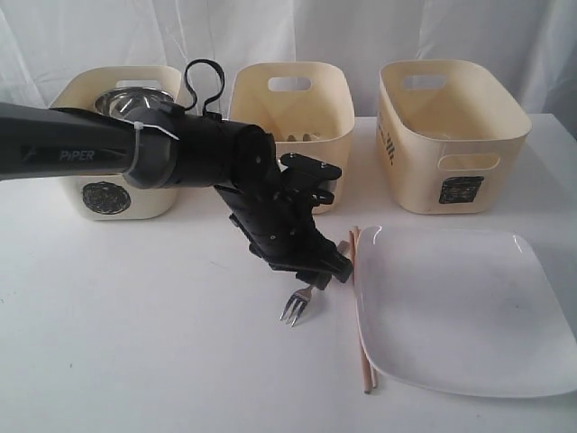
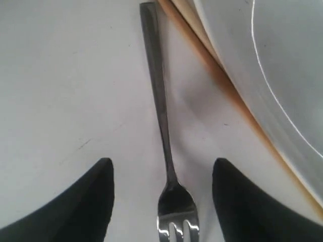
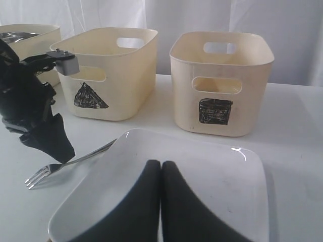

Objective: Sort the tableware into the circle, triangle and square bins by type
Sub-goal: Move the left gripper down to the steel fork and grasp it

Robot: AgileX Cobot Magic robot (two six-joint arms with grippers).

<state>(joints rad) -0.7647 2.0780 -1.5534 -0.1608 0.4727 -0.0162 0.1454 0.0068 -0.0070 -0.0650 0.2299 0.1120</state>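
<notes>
**A:** What lies on the table [image 1: 135, 343], left to right?

**B:** In the exterior view, three cream tubs line the far edge. The circle bin [image 1: 117, 194] is at ten o'clock, with a steel vessel [image 1: 126, 99] showing above its rim. The triangle bin [image 1: 293, 99] is at twelve and the square bin [image 1: 451, 153] at two. The left arm reaches in from nine o'clock. Its left gripper [image 1: 332, 271] hangs over a fork [image 1: 296, 307] near the centre, tines toward seven o'clock, handle toward one. Wooden chopsticks [image 1: 361, 334] lie just at the fork's three o'clock side, along the edge of a square white plate [image 1: 469, 316] at four o'clock.

**A:** Which step is this?

**B:** Picking up the fork, I judge. The left gripper is spread wide, one finger on either side of the fork's neck, gripping nothing. Next it would need to drop to the tabletop. It must pinch the thin, flat-lying handle squarely, clear of the chopsticks, then carry it to a bin. Which bin takes cutlery I cannot tell.

**A:** Do the views differ?

**B:** Only the left wrist view shows the fork centred between the fingers; from outside the arm hides this. Only the right wrist view shows the right gripper [image 3: 161, 166], fingers pressed together and holding nothing, with the plate ahead of it. It also shows the triangle mark, which the arm covers in the exterior view.
</notes>
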